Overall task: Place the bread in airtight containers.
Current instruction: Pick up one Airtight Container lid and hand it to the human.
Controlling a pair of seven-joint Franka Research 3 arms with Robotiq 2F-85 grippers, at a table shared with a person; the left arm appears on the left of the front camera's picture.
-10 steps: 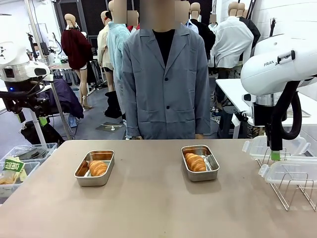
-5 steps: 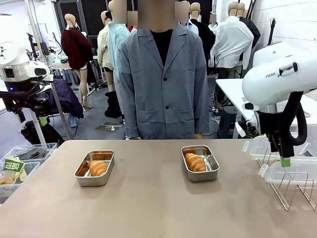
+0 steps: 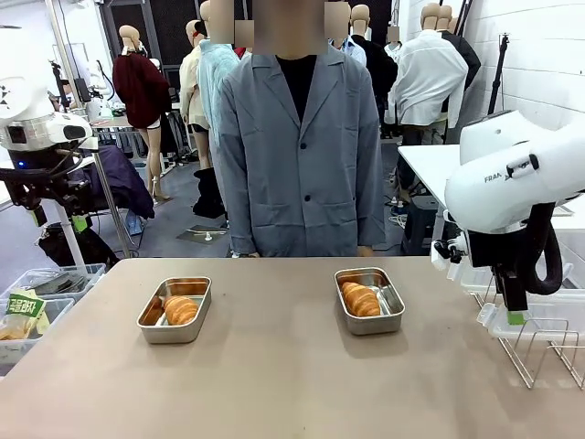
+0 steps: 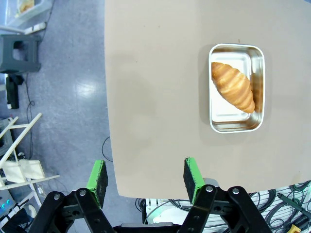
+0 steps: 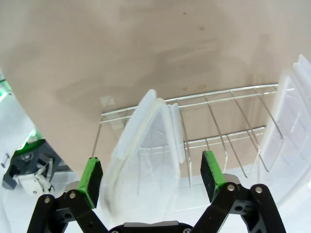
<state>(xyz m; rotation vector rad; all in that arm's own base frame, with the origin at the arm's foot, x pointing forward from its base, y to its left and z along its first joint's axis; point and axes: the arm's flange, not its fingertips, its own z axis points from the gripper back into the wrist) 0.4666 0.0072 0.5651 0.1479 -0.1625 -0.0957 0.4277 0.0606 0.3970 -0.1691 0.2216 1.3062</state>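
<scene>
Right gripper (image 5: 150, 174) sits lower than a second ago, at the wire rack (image 5: 218, 99) by the table (image 3: 274, 384) right edge. Its jaws are wide, straddling an upright clear plastic lid (image 5: 141, 160), unclamped. Left gripper (image 4: 146, 177) unchanged: spread, empty. Mid-table, left pan (image 3: 169, 335) and right pan (image 3: 370, 326), round-cornered shiny steel, uncovered, hold a ridged golden croissant (image 3: 181, 310) apiece.
</scene>
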